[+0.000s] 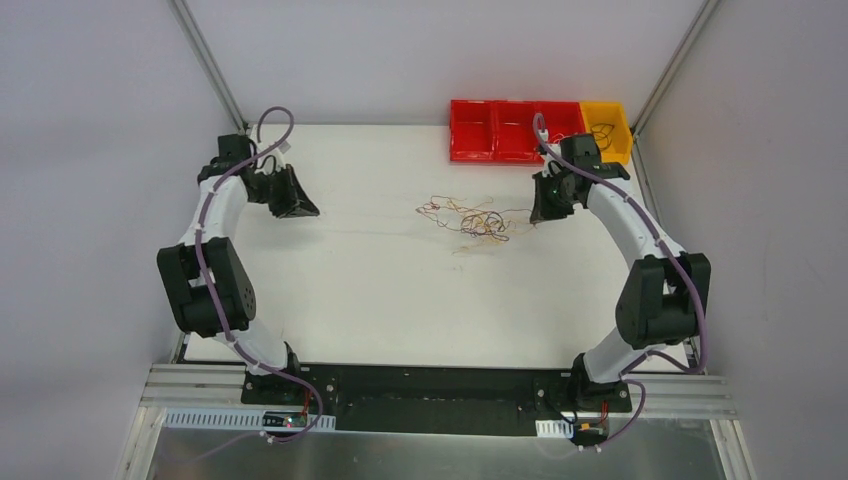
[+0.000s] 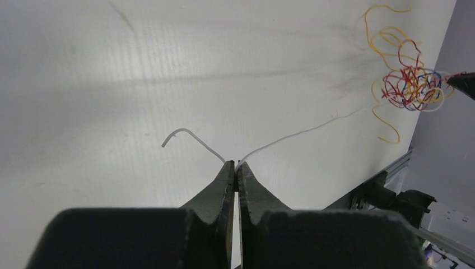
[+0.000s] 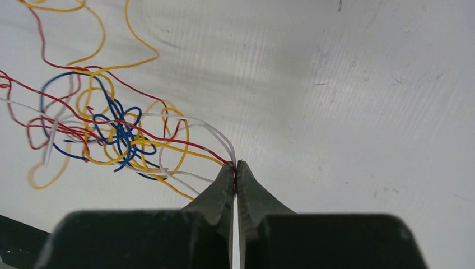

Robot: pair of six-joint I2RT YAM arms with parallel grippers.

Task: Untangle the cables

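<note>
The cables [image 1: 478,220] lie in a small tangled clump of red, yellow, blue and white wires at the table's middle right. My left gripper [image 1: 303,209] is at the far left, shut on a white wire [image 2: 291,136] that runs from its tips [image 2: 236,164] across the table to the clump [image 2: 411,87]; the wire's short free end [image 2: 182,134] curls left. My right gripper [image 1: 537,215] is at the clump's right edge, shut on a red wire and a white wire [image 3: 215,134] at its tips [image 3: 236,163]. The clump [image 3: 115,131] spreads left of it.
Three red bins [image 1: 515,130] and one yellow bin [image 1: 607,130] stand in a row at the table's back right, just behind my right arm. A black rail [image 2: 392,193] marks the table's edge in the left wrist view.
</note>
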